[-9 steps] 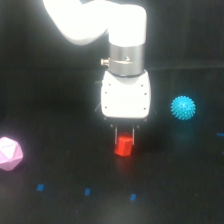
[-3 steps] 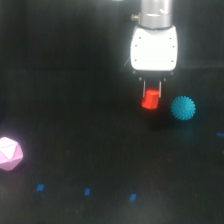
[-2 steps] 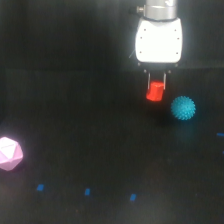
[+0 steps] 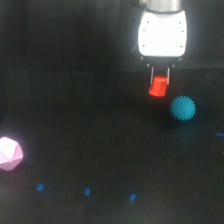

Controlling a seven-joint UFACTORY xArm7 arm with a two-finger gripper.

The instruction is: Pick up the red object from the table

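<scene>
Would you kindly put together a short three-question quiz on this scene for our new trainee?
1. True or false: the claw is shut on the red object.
2. Which thing lies nearest the red object? A) the pink polyhedron B) the cyan spiky ball C) the blue marks
3. Fill in: the pink polyhedron sits at the exterior view's ____ edge of the table.

Key
1. True; it hangs between the fingers, seemingly above the table.
2. B; the ball lies just below it, toward the exterior view's right.
3. left
</scene>
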